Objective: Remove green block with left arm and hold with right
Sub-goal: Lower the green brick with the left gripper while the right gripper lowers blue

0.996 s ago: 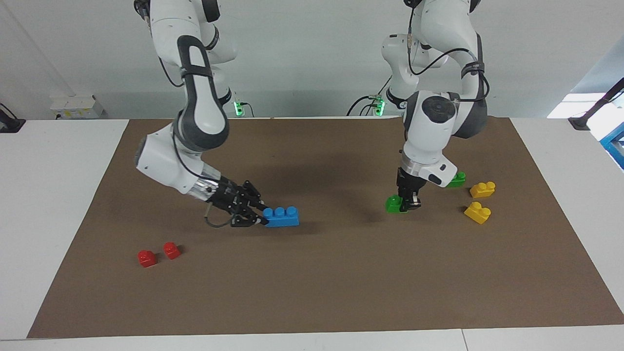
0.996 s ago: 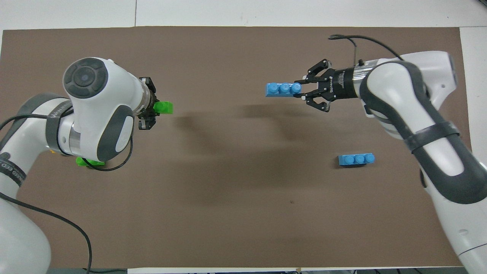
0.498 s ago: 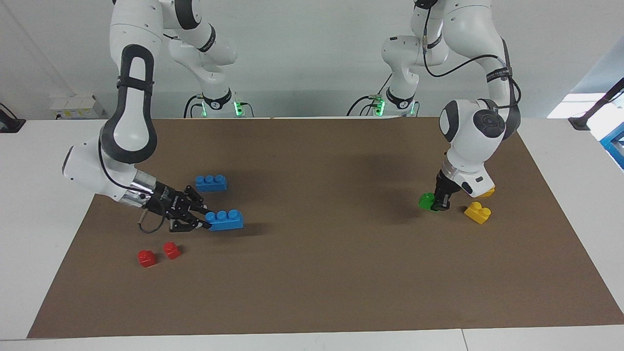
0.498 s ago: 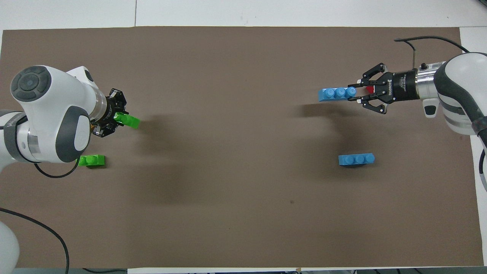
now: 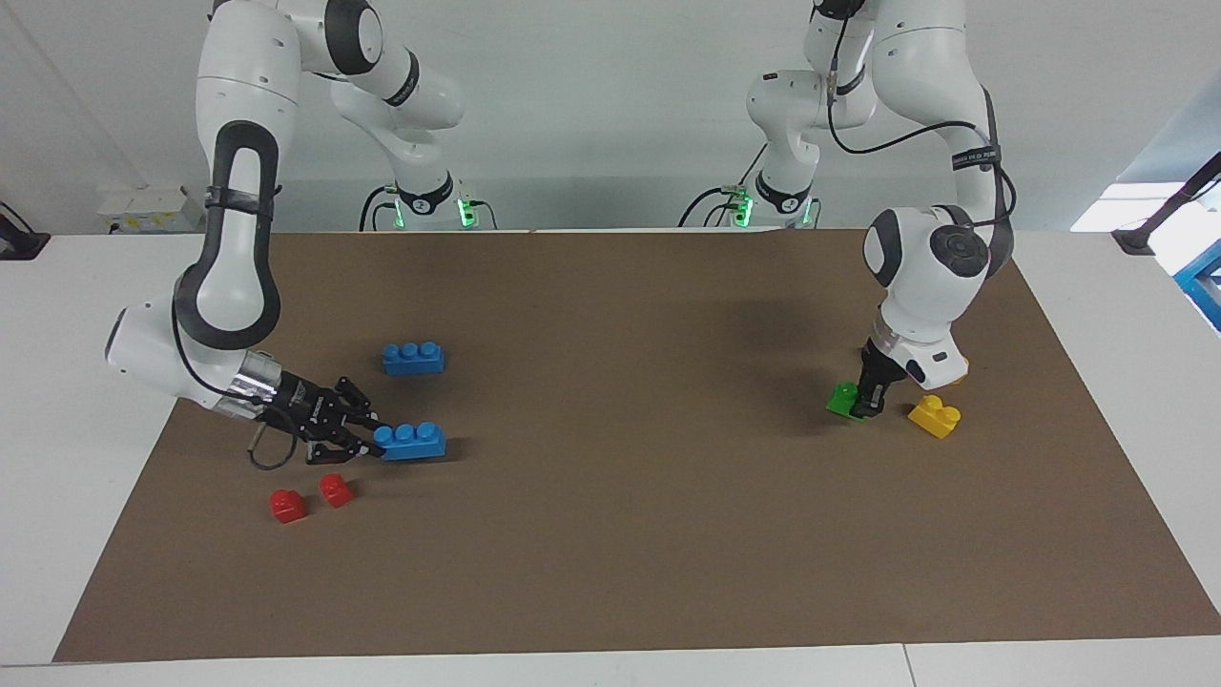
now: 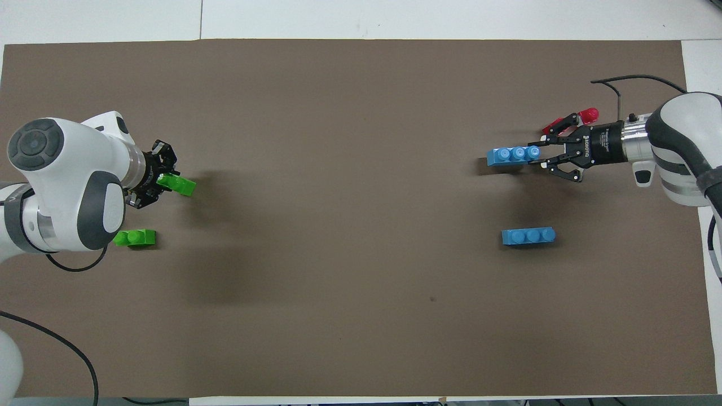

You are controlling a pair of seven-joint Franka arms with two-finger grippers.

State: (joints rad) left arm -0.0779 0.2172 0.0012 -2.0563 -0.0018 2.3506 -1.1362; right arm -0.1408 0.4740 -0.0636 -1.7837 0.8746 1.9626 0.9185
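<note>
From the front, the left gripper (image 5: 866, 407) pinches the green block (image 5: 843, 398) beside a yellow brick (image 5: 935, 416). The right gripper (image 5: 367, 441) pinches a blue brick (image 5: 410, 441).

From above, another green brick (image 6: 135, 238) shows; the yellow one hides.

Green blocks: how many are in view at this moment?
2. One green block sits in the left gripper at the left arm's end of the mat. A second green block lies on the mat beside it, nearer the robots, hidden in the facing view.
</note>
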